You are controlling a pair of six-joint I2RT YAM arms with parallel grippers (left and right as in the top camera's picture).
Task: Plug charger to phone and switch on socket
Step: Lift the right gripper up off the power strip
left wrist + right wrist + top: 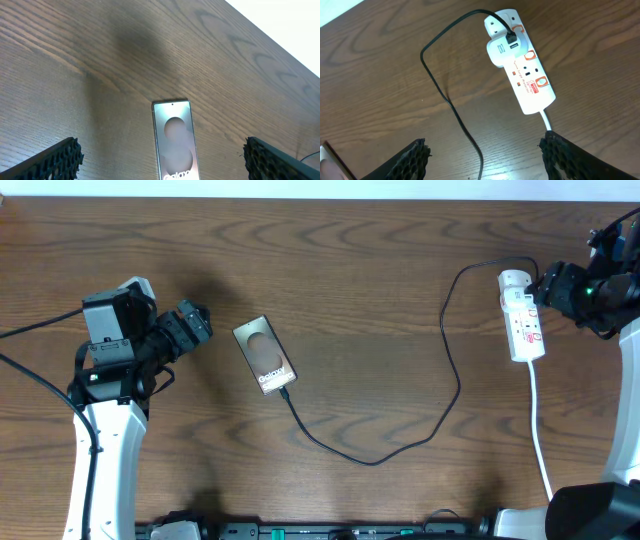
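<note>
Charger cable (441, 380) reaches the phone (265, 355) at mid-table (380, 290); the right gripper (553, 283), jaws apart and empty beside the power strip (524, 328), should press one fingertip squarely on the red switch (530, 54) beside the adapter (502, 50); left gripper (200, 325) stands wide, empty.

the table (380, 280) is dark brown wood with a clear grain, smooth, with a dull sheen. the phone (265, 355) has a glossy, mirror-like bronze face and a bright, metallic-looking rim. the socket (524, 325) is smooth white plastic, slightly shiny. the charger (458, 380) cable looks smooth matt black. the pads (55, 160) of the left gripper (162, 157) and the right gripper (487, 157) are matt black with a rough honeycomb texture.
</note>
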